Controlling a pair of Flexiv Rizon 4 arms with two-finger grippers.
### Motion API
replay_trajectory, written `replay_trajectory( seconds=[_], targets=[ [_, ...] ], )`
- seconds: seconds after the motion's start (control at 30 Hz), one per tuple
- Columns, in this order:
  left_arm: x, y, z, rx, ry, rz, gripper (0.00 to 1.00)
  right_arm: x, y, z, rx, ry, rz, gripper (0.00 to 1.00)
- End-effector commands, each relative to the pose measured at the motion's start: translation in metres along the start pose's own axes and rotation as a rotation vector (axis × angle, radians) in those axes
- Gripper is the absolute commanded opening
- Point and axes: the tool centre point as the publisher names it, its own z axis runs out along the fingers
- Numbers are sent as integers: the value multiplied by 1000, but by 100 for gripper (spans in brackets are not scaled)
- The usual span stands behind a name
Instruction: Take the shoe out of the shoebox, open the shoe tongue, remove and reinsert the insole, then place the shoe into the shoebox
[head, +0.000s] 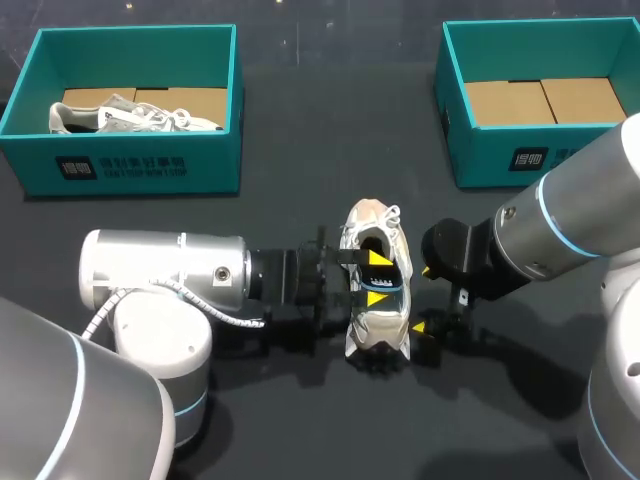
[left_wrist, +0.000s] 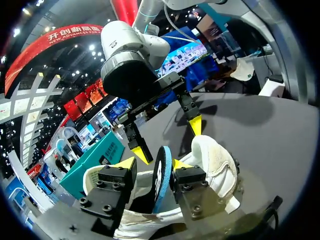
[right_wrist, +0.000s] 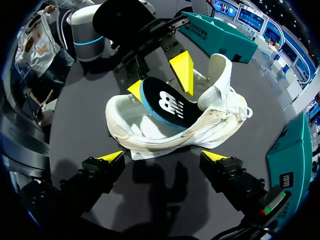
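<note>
Sitting at the far left of the dark worktop (head: 300, 120), the left shoebox (head: 135, 165) holds a pale second shoe (head: 120, 115), its lower side hidden behind the box's near wall. Nearer, my left arm (head: 160, 275) lies low across the worktop and covers what is under it. The left pincer (head: 378, 278) is at the mouth of the white shoe (head: 378, 335), which rests on the worktop at the middle, outside both boxes, with its tongue (right_wrist: 220, 70) standing upright. The blue-edged insole (head: 388, 281) stands on edge within that pincer, partly out of the shoe, its front end hidden down inside. The pincer only flanks the insole and does not pinch it; its fingers are opening. Just beside the shoe's right side, the right pincer (head: 424, 298) is spread wide and holds nothing; in its own wrist view the shoe lies ahead of it, not between its fingers (right_wrist: 112, 156). From above, its dark body is hard to make out against the worktop. My right arm (head: 560, 235) comes in from the right. At the far right, the right shoebox (head: 500, 160) shows only its cardboard floor, and the view's edge cuts off its outer end.
</note>
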Motion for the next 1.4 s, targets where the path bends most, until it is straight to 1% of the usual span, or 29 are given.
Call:
replay_trajectory(
  seconds=[0.03, 0.1, 0.13, 0.2, 0.23, 0.27, 0.5, 0.67, 0.77, 0.9, 0.93, 0.97, 1.0, 1.1, 1.4],
  targets=[
    [1, -10, -17, -23, 42, 6, 45, 1, -1, -1, -2, -1, -1, 100],
    [2, -11, -19, -32, 55, 10, 46, 1, -1, -1, -2, -1, -1, 100],
    [2, -11, -19, -35, 59, 10, 44, 1, -1, -1, -2, -1, -1, 100],
    [4, -9, -18, -38, 67, 9, 20, 1, -1, -1, -2, -1, -1, 100],
    [5, -8, -15, -40, 70, 7, 0, 1, -1, -1, -2, -1, -1, 100],
    [5, -6, -13, -42, 75, 3, 0, 1, -1, -1, -2, -1, -1, 100],
    [12, 8, 4, -67, 104, 17, 0, 1, -1, -1, -2, -1, -1, 100],
    [17, 17, 15, -105, 121, 60, 0, 1, -1, -1, -2, -1, -1, 100],
    [18, 16, 14, -100, 125, 49, 0, 1, -1, -1, -2, -1, -1, 100],
    [15, 6, 2, -74, 148, 21, 0, 1, -1, -1, -2, -1, -1, 100],
    [13, 5, -1, -73, 152, 20, 9, 1, -1, -1, -2, -1, -1, 100],
    [12, 3, -4, -73, 158, 21, 22, 1, -1, -1, -2, -1, -1, 100],
    [11, 1, -7, -72, 164, 18, 26, 1, -1, -1, -2, -1, -1, 100],
    [8, -6, -14, -68, 175, 20, 31, 1, -1, -1, -2, -1, -1, 100],
    [4, -12, -23, -89, 254, 41, 39, 1, -1, -1, -2, -1, -1, 100]
  ],
)
